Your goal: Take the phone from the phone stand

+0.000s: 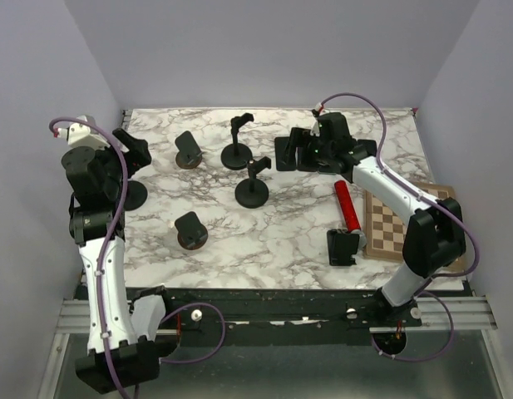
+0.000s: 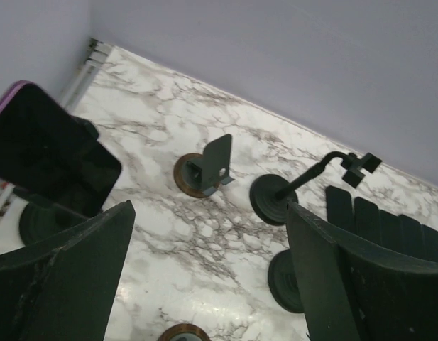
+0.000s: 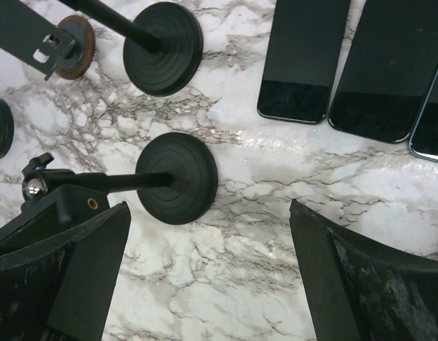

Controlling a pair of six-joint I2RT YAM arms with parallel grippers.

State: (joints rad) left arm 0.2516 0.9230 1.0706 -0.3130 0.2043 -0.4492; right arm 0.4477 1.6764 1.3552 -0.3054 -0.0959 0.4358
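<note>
A black phone point(image 2: 45, 156) with a pinkish edge leans tilted on a phone stand whose round dark base point(image 2: 35, 224) shows below it, at the left of the left wrist view. My left gripper point(image 2: 210, 207) is open, to the right of the phone and apart from it, with only marble between its fingers. From above, that gripper point(image 1: 131, 150) hovers over the stand's base point(image 1: 131, 196) near the table's left edge. My right gripper point(image 3: 209, 206) is open and empty at the back right point(image 1: 302, 150), beside five phones point(image 3: 304, 57) lying flat.
Two wedge stands point(image 1: 188, 150) point(image 1: 190, 230) and two clamp stands on round bases point(image 1: 236, 155) point(image 1: 252, 193) stand mid-table. A red cylinder point(image 1: 347, 208), a chessboard point(image 1: 402, 223) and a black holder point(image 1: 342, 248) lie at the right. Walls close the left, back and right.
</note>
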